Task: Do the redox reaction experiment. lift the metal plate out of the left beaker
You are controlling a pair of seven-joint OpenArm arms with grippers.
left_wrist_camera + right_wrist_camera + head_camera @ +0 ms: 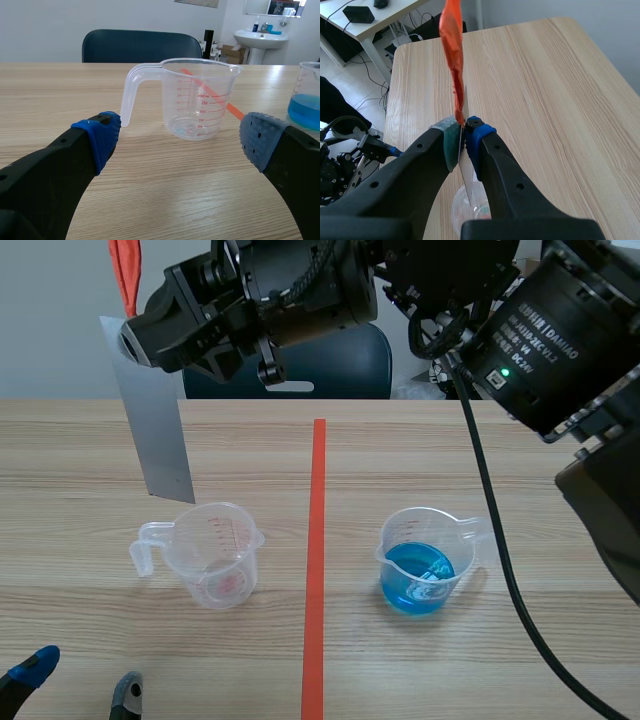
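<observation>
Grey flat metal plate (155, 420) hangs above clear plastic beaker (215, 555).

You have beaker (215, 555): clear, red-scaled, upright on counter (480, 470) | plate (155, 425): grey, flat, hanging upright above it, clear of rim

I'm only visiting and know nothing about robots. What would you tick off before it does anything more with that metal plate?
1. Metal plate clamped in the right hand: ok.
2. Plate out of the left beaker: ok, its lower edge hangs above the rim.
3. Left beaker upright: ok.
4. Right beaker upright, blue liquid inside: ok.
5. Left hand open, apart from both beakers: ok.
6. Plate dry, no drips: cannot tell.
</observation>
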